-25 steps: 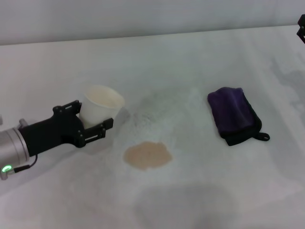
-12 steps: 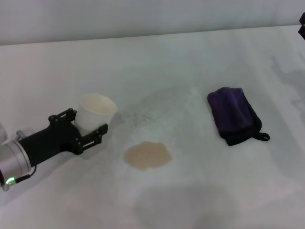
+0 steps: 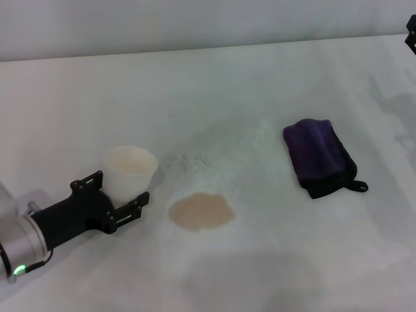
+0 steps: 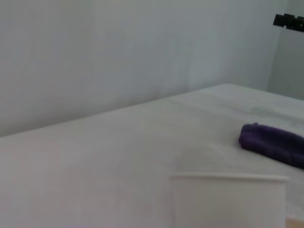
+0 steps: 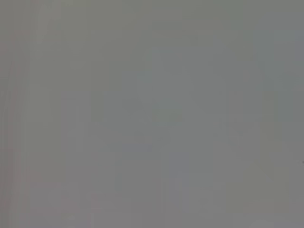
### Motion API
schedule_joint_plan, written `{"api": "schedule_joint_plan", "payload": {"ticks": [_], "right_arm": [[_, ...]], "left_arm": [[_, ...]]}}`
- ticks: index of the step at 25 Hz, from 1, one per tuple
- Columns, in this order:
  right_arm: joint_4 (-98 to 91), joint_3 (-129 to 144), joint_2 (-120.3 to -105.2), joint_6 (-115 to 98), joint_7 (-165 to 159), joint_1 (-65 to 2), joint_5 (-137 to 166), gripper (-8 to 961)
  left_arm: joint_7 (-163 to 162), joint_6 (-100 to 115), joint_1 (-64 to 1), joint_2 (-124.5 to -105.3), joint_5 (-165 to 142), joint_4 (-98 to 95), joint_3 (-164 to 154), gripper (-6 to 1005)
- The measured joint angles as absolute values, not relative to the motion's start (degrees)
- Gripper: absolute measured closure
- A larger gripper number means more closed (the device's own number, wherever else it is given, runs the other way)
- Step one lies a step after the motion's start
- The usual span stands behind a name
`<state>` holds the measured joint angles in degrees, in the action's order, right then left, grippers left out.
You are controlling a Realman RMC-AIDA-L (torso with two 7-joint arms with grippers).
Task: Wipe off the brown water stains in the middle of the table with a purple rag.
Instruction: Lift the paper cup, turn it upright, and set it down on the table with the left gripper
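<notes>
The brown water stains [image 3: 201, 212] form one tan oval puddle in the middle of the white table [image 3: 260, 78]. To its right, well apart from it, lies the folded purple rag [image 3: 318, 156] with black edging; the left wrist view shows the purple rag [image 4: 273, 145] too. My left gripper [image 3: 121, 190] reaches in from the near left, shut on a white paper cup [image 3: 130, 170] standing upright left of the stain. Only a black bit of my right gripper [image 3: 411, 29] shows at the far right edge, far from the rag.
Faint grey speckled smudges [image 3: 195, 156] lie behind the stain. More grey marks [image 3: 390, 97] spread on the table's right side. The paper cup [image 4: 228, 202] fills the near part of the left wrist view. The right wrist view shows only flat grey.
My left gripper has drawn back toward the near left, carrying the paper cup with it. The rag, the stain and the right arm have not moved.
</notes>
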<state>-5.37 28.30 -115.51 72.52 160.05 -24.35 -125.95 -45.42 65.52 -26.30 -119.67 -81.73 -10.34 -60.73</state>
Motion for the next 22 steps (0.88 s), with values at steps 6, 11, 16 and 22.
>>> {"api": "schedule_joint_plan", "payload": {"ticks": [6, 11, 16, 22], "right_arm": [[-5.09, 28.30, -115.58, 72.50, 160.05, -24.34, -125.95, 100], [-4.86, 28.30, -115.58, 72.50, 160.03, -24.23, -125.95, 100], [-4.74, 28.35, -115.64, 72.81, 159.69, -23.78, -125.95, 100], [-4.72, 28.39, -115.67, 73.05, 159.55, -23.47, -125.95, 100]], "left_arm": [[-42.47, 67.53, -24.54, -119.78, -80.38, -10.20, -60.75, 272], [-40.50, 68.66, -24.01, -119.79, -80.29, -10.27, -60.73, 262], [-38.77, 68.74, -23.71, -119.80, -80.43, -10.19, -60.76, 221], [-37.78, 68.20, -23.33, -119.79, -80.50, -10.19, -61.96, 172]]}}
